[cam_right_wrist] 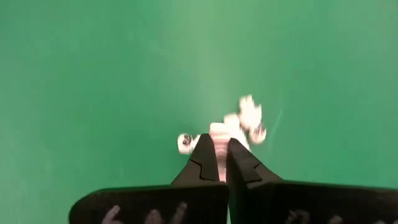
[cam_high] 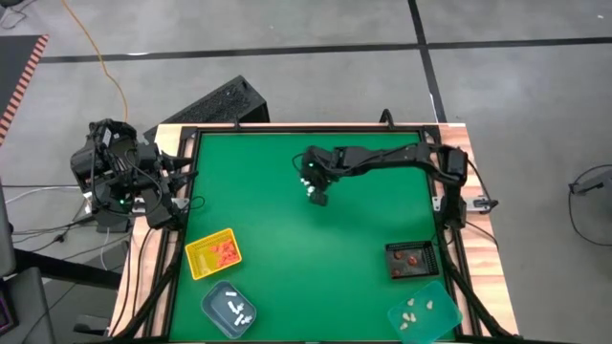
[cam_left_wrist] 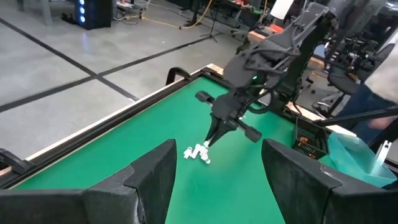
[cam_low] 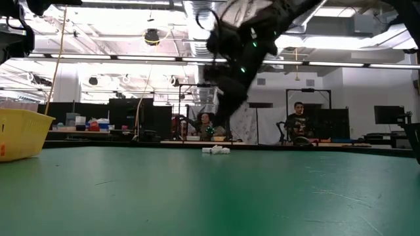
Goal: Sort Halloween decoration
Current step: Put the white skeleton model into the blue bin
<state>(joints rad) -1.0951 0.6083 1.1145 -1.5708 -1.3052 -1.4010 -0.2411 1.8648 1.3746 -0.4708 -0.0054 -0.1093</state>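
Pinching down at mid-tabletop (cam_high: 287, 239), the right gripper (cam_right_wrist: 217, 149) has its fingers nearly together on a white trinket (cam_right_wrist: 219, 132) in a loose cluster of maybe three — light, hard, likely to skitter, best nipped across its body. Left gripper (cam_left_wrist: 214, 180) waits off the edge, fingers wide. Four trays hold sorted pieces.
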